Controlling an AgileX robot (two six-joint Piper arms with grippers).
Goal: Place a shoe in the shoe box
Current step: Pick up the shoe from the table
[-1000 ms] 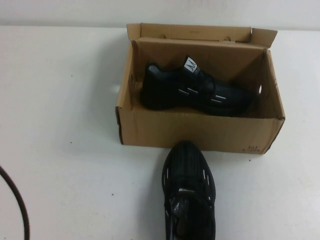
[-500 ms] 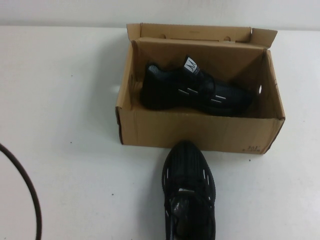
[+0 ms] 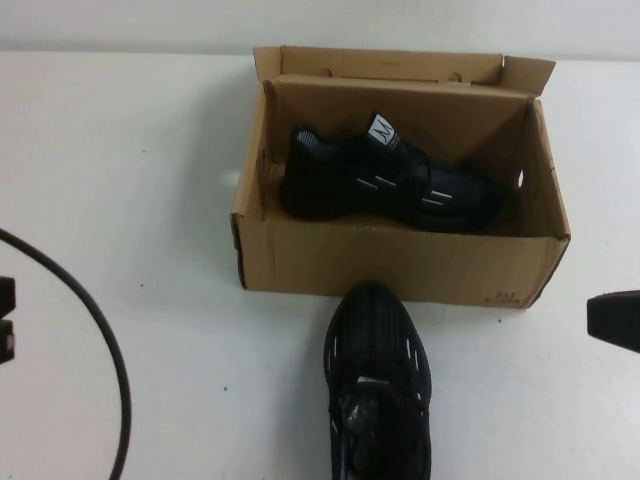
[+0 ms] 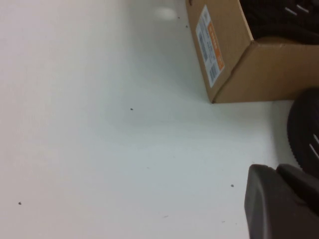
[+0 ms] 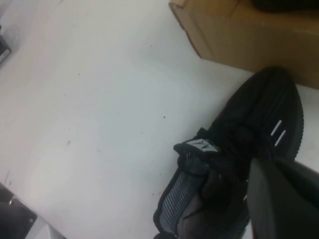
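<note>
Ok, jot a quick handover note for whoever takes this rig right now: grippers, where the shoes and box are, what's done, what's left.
Left gripper: shut, empty, at the table's left edge.
Right gripper: shut, empty, at the right edge, near the loose shoe.
Shoe box: lid flap open, mid-table at the back.
One shoe already lies inside the box.
Second shoe: on the table in front of the box, toe at its front wall.
Done: a shoe is boxed. Left: nothing for one shoe; the second stays out and the lid is open.

Bare table lies open left of the shoe box; a shoe blocks its near wall, another shoe fills the inside
</note>
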